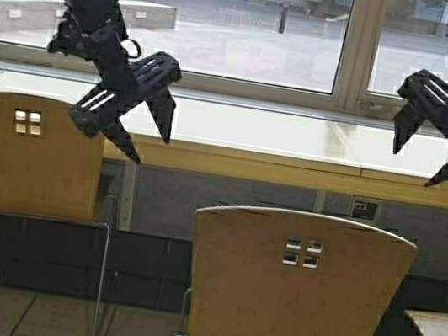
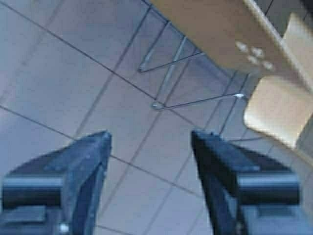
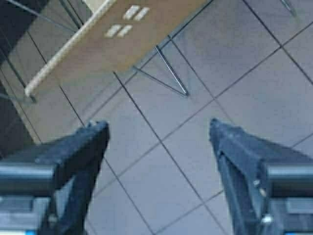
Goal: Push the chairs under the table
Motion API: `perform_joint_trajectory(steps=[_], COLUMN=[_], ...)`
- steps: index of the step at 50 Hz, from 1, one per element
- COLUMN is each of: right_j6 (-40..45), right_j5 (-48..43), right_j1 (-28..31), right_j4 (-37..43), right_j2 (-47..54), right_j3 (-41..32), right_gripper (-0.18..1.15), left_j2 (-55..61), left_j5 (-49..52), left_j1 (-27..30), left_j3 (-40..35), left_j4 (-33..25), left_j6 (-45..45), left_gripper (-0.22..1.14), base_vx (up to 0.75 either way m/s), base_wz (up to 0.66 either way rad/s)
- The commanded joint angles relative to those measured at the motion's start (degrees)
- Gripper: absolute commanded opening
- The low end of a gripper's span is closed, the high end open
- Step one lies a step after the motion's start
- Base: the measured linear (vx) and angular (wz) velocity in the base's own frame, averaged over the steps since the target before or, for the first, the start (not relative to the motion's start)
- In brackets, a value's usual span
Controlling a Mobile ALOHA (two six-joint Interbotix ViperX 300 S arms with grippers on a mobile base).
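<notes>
Both claws raised, spread – left claw (image 1: 152,148), right claw (image 1: 414,167), chairs (image 1: 294,290) before table (image 1: 255,130)

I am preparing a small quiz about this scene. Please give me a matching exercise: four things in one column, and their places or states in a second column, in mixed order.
Things:
1. Left chair
2. Middle chair
3. Left end effector
4. Table

Places or states:
A. Under the window
B. Open, raised above a chair
C. Backrest up against the table edge
D. Nearest the camera, clear of the table

Pairs: 1-C, 2-D, 3-B, 4-A
</notes>
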Motion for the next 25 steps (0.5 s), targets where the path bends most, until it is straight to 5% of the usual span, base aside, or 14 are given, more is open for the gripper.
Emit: perform_joint_trajectory(steps=[1,25], right_j6=[0.0,0.0], right_j5=[-0.09,-2.37], right_j1=[-0.26,2.99], right_j4=[6.06,21.8], right_j2=[1.58,5.19], right_j3=[-2.2,-2.02], right_gripper=[0.95,0.95], left_j2=[2.2,7.91], left_j5=[-3.16,-7.56], left_j1=[-3.08,-8.44], left_j3=[-2.37,-3.78], left_j4=[-6.24,-13.71], left_j6=[-2.99,-17.58], left_gripper=[0.86,0.86], base_vx=[0.23,0.21], base_wz=[-0.07,-0.11])
